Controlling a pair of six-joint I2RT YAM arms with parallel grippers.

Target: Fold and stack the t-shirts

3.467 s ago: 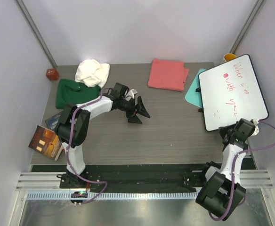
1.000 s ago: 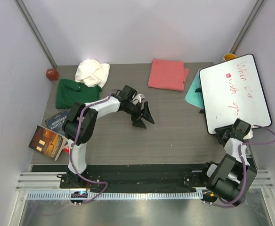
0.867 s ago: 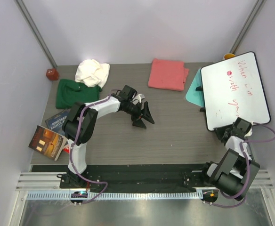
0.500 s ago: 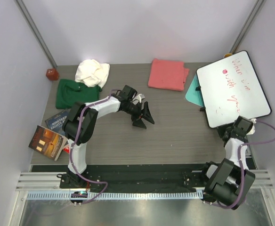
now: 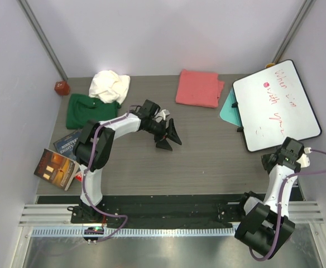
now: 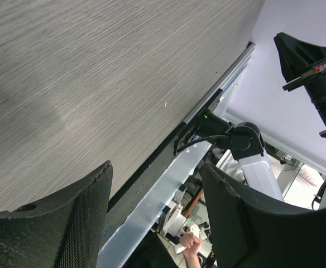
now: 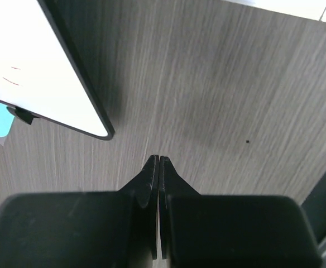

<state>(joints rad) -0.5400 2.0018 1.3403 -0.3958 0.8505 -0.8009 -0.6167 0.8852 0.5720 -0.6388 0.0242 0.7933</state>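
The crumpled white t-shirt (image 5: 110, 85) looks limp and light, likely best pinched along a hem edge; left fingers (image 6: 68, 223) gape empty, right fingers (image 7: 150, 178) clenched on nothing.

Gray wood-grain table (image 5: 207, 162). Whiteboard (image 5: 276, 106) w/ red writing at table's far-right corner, teal sheet (image 5: 228, 109) partly under it. Small red obj. (image 5: 61, 87) at far-left corner. Blue book (image 5: 68, 143) at table's left edge, brown book (image 5: 54, 166) overhanging it.
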